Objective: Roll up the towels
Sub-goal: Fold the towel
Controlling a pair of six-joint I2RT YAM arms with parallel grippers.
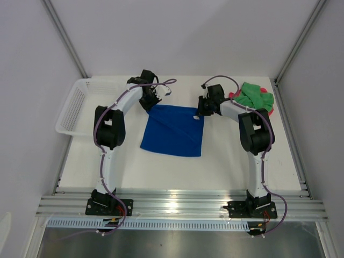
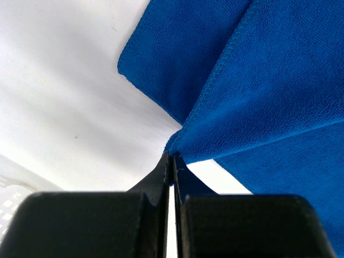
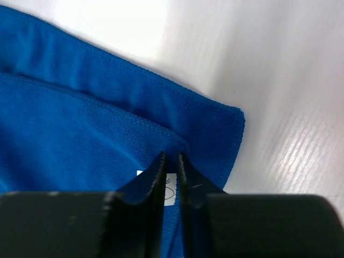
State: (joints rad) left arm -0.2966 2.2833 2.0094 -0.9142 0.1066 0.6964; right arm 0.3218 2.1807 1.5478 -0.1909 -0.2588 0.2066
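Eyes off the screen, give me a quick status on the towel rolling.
Left hand shut on far left corner of blue towel. Right hand at far right corner, grip unclear. Towel spread, unrolled. Nothing in the way.

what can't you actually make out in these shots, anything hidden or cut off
- Pink-red towel: top view, mostly buried under the green towel; only slivers show.
- Right gripper: right wrist view, its fingers cover the edge of the blue towel; whether it grips is unclear.
- White label: same view, blurred and partly behind the fingers; print unreadable.
- Basket: left wrist view, cut off by the frame edge.
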